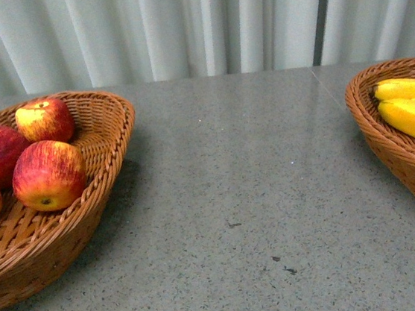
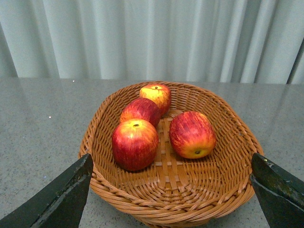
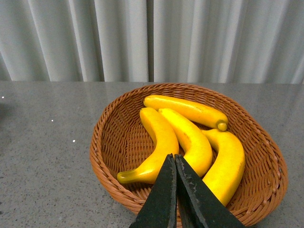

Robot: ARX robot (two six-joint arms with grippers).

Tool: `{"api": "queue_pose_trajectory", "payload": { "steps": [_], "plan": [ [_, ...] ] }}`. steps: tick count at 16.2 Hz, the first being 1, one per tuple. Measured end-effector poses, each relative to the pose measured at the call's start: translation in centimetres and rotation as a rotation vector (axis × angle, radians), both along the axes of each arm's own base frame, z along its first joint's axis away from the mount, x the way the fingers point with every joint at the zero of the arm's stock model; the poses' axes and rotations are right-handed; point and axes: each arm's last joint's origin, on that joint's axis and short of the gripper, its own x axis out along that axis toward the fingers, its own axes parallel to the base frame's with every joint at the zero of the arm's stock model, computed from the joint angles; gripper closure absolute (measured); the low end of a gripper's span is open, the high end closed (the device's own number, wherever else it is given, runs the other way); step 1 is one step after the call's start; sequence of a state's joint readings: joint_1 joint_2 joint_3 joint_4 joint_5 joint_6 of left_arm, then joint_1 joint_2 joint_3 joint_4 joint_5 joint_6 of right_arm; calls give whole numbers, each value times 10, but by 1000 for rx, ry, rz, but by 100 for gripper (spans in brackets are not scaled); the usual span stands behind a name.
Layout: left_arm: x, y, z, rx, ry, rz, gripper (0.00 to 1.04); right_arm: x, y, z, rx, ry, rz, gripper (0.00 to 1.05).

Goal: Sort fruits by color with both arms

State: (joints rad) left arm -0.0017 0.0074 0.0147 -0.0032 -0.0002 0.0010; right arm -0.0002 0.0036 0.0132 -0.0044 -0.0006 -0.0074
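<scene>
- Front view: you saw a grey stone-look table point(image 1: 242, 196) running back to a pale curtain point(image 1: 200, 21) along its far edge; neither arm appeared here.
- At the table's left edge sat a wicker basket point(image 1: 107, 129) holding four red apples point(image 1: 48, 175), all inside its rim. Three touched in a row along the basket's left side, the fourth apart to their right.
- At the table's right edge a second wicker basket point(image 1: 373, 125) held yellow bananas point(image 1: 413, 118), cut off by the frame.
- Between the two baskets you had a broad, bare stretch of tabletop from front edge to far edge.
- Left wrist view: the left gripper point(image 2: 171, 190) stood released, its black jaws spread wide to either side of the apple basket point(image 2: 228, 190), touching nothing.
- Right wrist view: the right gripper point(image 3: 176, 164) was clenched, jaws pressed together and grasping nothing, poised over four bananas point(image 3: 159, 137) lying side by side in their basket point(image 3: 109, 142).
</scene>
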Motion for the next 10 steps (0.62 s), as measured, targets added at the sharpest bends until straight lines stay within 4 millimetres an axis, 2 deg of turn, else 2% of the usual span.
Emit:
{"api": "queue_pose_trajectory", "payload": {
  "steps": [1,9,10],
  "plan": [
    [0,0,0,0,0,0,7,0,0,0,0,0,0,103],
    [0,0,0,0,0,0,7,0,0,0,0,0,0,5],
    [0,0,0,0,0,0,7,0,0,0,0,0,0,7]
  ]
}}
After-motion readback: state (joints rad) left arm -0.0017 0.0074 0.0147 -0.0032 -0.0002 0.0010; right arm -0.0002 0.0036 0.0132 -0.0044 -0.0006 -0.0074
